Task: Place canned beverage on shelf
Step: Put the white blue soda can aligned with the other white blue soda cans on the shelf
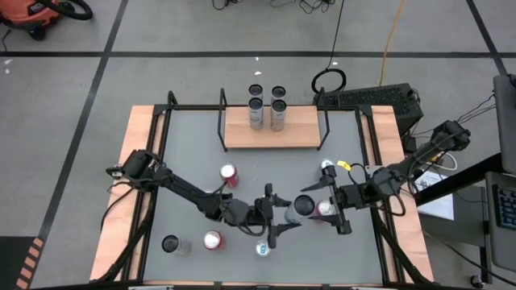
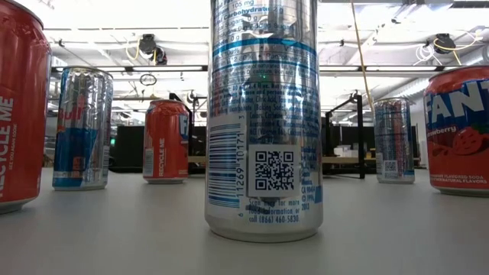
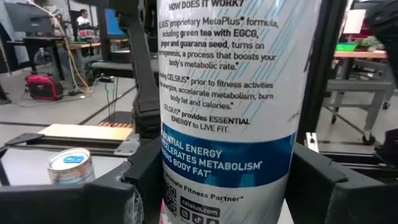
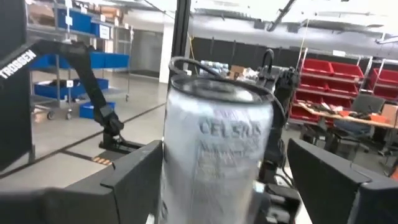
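A tall silver Celsius can (image 1: 304, 207) stands upright between both grippers near the table's middle. My left gripper (image 1: 288, 214) reaches in from the table's left and is shut on it. The can fills the left wrist view (image 3: 227, 93). My right gripper (image 1: 322, 208) comes from the table's right, open. Its fingers stand on either side of the same can (image 4: 217, 155), with a gap on one side. The light-wood shelf (image 1: 306, 133) with black rod ends sits at the table's far middle. Several cans (image 1: 268, 109) stand on it. My left gripper pinches the Celsius can's lower side wall (image 3: 171, 171) between its two fingers (image 3: 140, 180), one on each side. The fingers come level from the table's left. The can stands upright in the hold. Its base lies outside every frame.
A red Fanta can (image 1: 326, 210) shows under my right gripper, and again in the low view (image 2: 458, 130). Red cans (image 1: 229, 174) (image 1: 213, 239), a dark-topped can (image 1: 170, 243), a blue-topped can (image 1: 262, 249) and a pale can (image 1: 328, 167) stand around. Wooden rails (image 1: 137, 161) border the table.
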Motion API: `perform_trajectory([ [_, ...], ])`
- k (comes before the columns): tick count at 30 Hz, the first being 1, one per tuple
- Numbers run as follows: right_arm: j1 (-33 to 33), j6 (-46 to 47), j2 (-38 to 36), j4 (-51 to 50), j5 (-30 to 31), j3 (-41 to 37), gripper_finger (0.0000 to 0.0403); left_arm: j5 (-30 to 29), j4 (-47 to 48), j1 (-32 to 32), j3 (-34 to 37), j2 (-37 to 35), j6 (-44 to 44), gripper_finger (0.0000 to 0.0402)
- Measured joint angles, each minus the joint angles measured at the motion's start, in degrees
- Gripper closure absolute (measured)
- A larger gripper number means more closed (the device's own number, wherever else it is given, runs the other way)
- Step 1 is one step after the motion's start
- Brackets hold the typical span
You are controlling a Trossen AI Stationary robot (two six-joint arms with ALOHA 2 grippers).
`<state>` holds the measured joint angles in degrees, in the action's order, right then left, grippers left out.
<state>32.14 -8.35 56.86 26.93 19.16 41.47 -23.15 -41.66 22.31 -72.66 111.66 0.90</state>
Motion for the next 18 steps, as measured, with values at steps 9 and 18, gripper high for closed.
perform_trajectory([
  [9, -1.49, -1.18, 2.88, 2.81, -1.22, -0.04, 0.01, 1.15, 3.53, -3.1, 0.0, 0.0, -0.07, 0.0159],
  [18, -1.92, -1.96, 2.98, 3.29, 1.57, -0.09, 0.0172, 0.98, 4.51, -3.34, 0.0, 0.0, -0.06, 0.0158],
])
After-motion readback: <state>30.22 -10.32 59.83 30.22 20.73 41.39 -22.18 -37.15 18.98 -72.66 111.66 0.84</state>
